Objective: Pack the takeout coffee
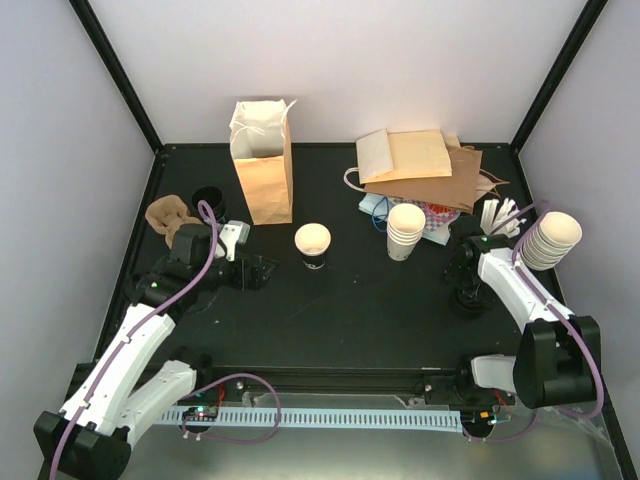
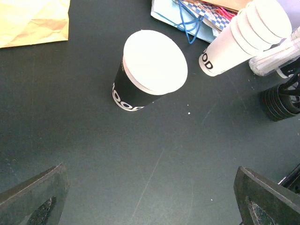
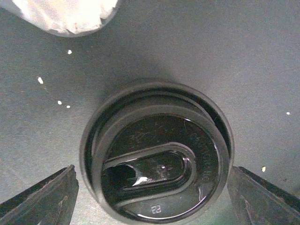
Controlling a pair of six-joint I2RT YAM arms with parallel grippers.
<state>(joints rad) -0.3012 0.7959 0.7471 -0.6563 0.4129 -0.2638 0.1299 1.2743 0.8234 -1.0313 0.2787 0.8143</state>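
No cup with a black lid shows in any view. A lidless cream cup with a black lower band (image 1: pixel 312 245) stands mid-table; it also shows in the left wrist view (image 2: pixel 150 70). My left gripper (image 1: pixel 255 272) is open and empty, high over the table to the cup's left, its fingertips (image 2: pixel 33 197) wide apart. My right gripper (image 1: pixel 468 297) is open and straddles a stack of black round lids (image 3: pixel 157 150), one finger on each side, not touching. A brown paper bag (image 1: pixel 262 165) stands open and upright behind the cup.
A stack of lidless cream cups (image 1: pixel 405 230) stands right of centre and another (image 1: pixel 550 240) lies near the right arm. Flat paper bags (image 1: pixel 420 165) lie at the back right. Brown pulp trays (image 1: pixel 172 218) sit at the far left.
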